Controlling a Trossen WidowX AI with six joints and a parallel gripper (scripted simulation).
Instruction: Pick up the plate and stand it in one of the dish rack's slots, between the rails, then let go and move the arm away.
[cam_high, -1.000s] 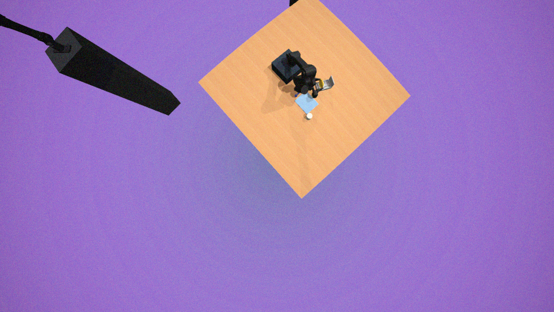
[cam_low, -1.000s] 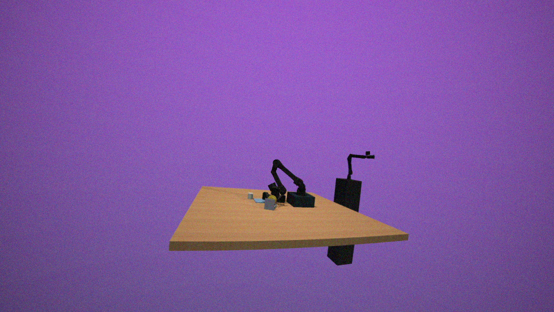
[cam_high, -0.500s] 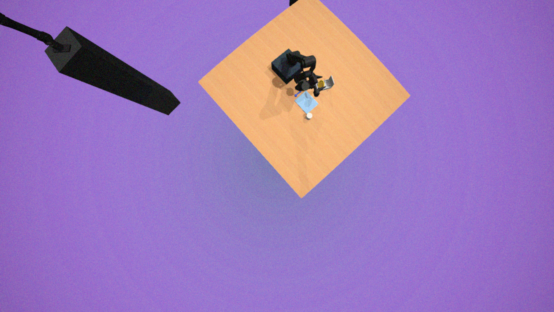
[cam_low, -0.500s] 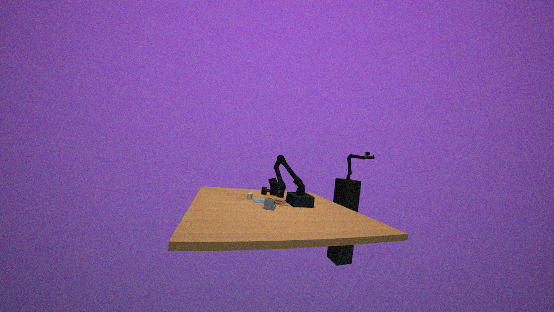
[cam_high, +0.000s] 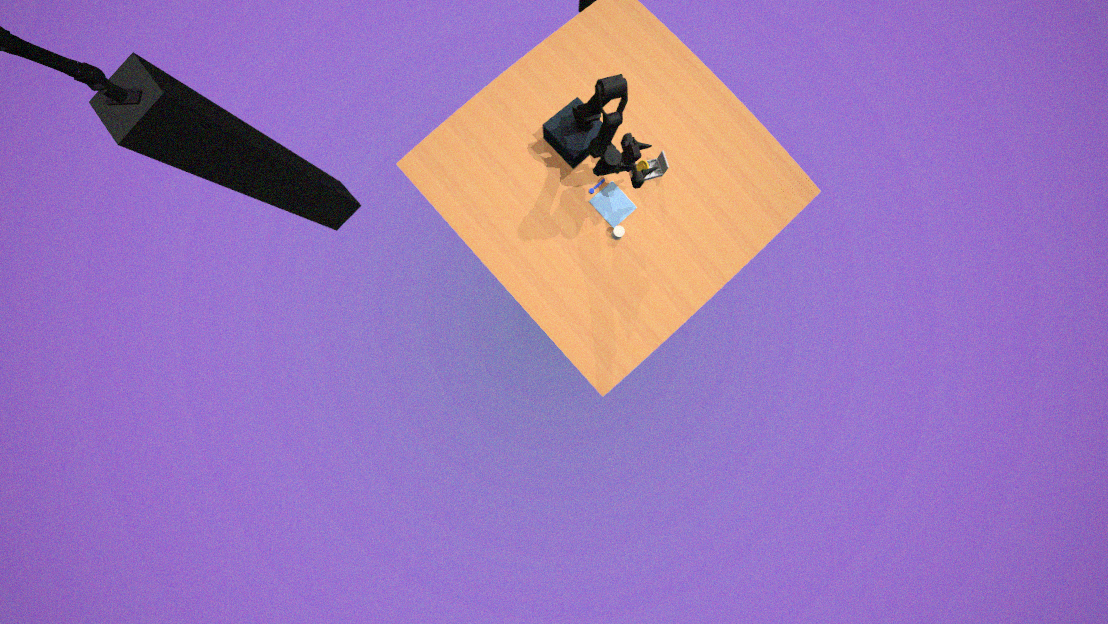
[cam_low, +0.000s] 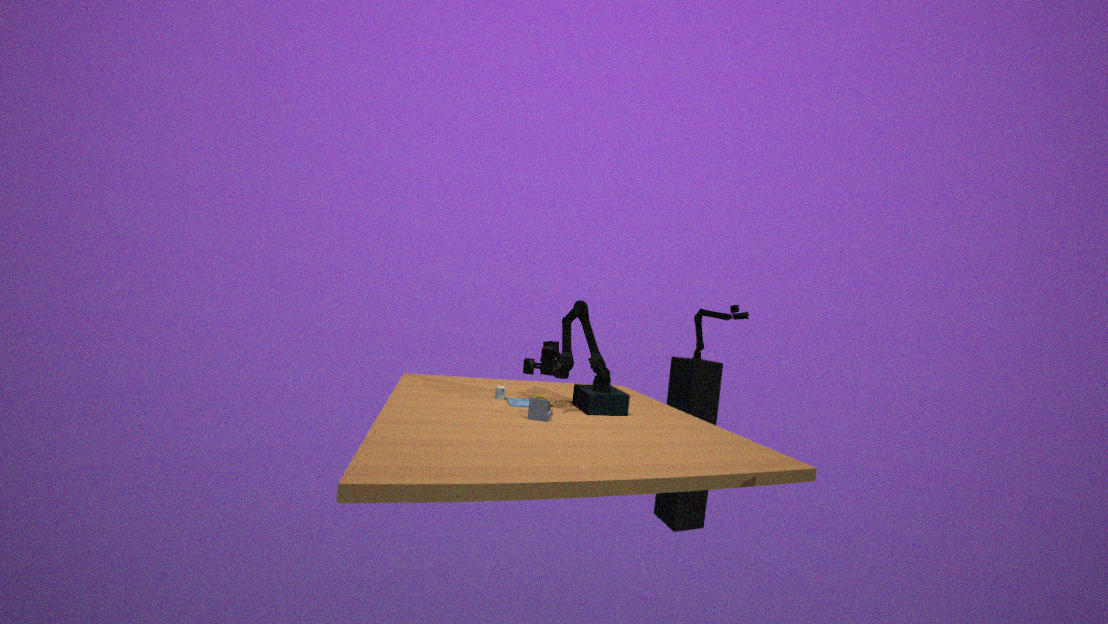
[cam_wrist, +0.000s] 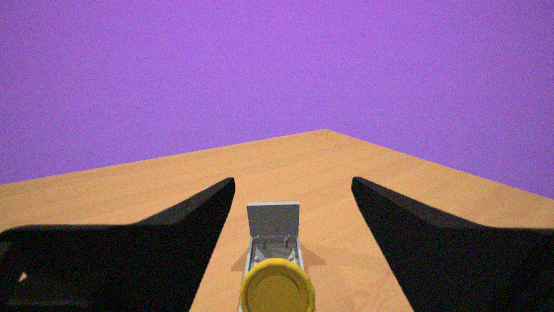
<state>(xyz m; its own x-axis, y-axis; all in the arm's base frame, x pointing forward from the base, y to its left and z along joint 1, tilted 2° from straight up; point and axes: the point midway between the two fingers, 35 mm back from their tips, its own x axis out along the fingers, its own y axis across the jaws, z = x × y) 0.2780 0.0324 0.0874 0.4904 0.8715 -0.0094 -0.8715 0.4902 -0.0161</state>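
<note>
The yellow plate is at the near end of the grey dish rack, out of my fingers. It looks tilted back, its face turned up toward the wrist camera, its top edge toward the rack's tall end wall. Its lower edge is cut off in the wrist view, so I cannot tell whether it sits between the rails. Some rails show beyond it. My gripper is wide open and empty, raised above the plate and rack.
A light blue square lies beside the rack, with a white cup past its corner. A small blue utensil lies near the arm's dark base block. A second arm stands on a black pillar off the table.
</note>
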